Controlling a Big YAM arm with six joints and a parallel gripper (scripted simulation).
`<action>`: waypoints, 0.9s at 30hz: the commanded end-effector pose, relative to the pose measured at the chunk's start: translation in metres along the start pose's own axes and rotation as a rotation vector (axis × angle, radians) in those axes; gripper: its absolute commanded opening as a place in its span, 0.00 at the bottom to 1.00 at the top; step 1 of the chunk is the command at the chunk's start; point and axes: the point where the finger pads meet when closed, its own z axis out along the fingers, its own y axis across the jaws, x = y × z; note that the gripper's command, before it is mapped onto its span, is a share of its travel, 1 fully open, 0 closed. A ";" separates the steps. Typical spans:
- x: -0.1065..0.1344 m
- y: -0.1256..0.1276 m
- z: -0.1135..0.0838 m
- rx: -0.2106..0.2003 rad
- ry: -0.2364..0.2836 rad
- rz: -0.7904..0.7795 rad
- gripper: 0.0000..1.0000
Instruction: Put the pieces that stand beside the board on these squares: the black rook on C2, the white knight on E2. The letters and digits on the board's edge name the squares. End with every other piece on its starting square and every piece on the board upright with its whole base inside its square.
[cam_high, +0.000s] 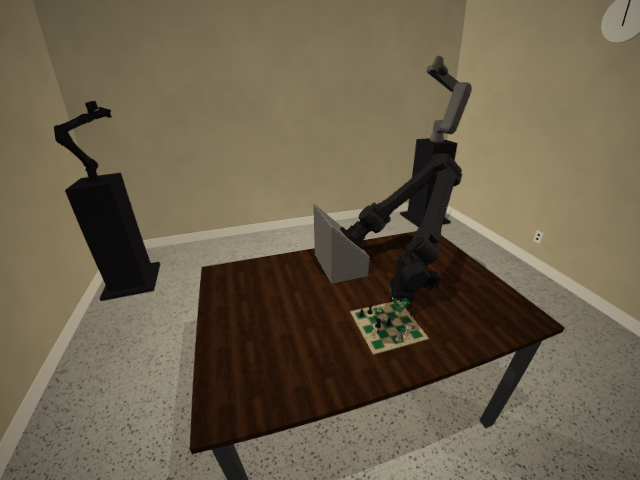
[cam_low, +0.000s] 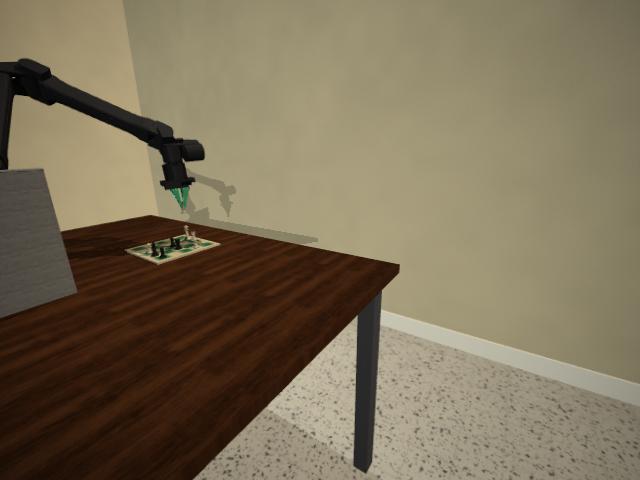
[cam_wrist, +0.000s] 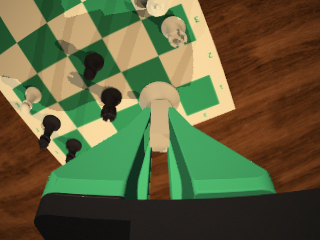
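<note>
The green-and-cream chessboard (cam_high: 389, 328) lies on the dark wooden table; it also shows in the exterior view (cam_low: 172, 249) and in the wrist view (cam_wrist: 100, 47). My gripper (cam_high: 400, 301) (cam_low: 181, 206) hangs above the board's far right edge, well clear of the standing pieces. In the wrist view the green fingers are shut on a white piece, the white knight (cam_wrist: 159, 103), seen over the board's edge squares. Several black pieces (cam_wrist: 110, 102) and white pieces (cam_wrist: 174, 30) stand on the board. I cannot tell which of them is the black rook.
A grey wedge-shaped block (cam_high: 338, 253) stands on the table behind the board. A black pedestal with a second arm (cam_high: 111, 235) stands on the floor at the left. The table's right edge is some way from the board.
</note>
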 end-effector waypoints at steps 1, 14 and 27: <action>0.021 -0.041 -0.007 -0.020 -0.015 -0.279 0.00; 0.023 -0.050 -0.006 -0.026 -0.016 -0.433 0.00; 0.031 -0.033 0.021 -0.067 -0.018 -0.410 0.00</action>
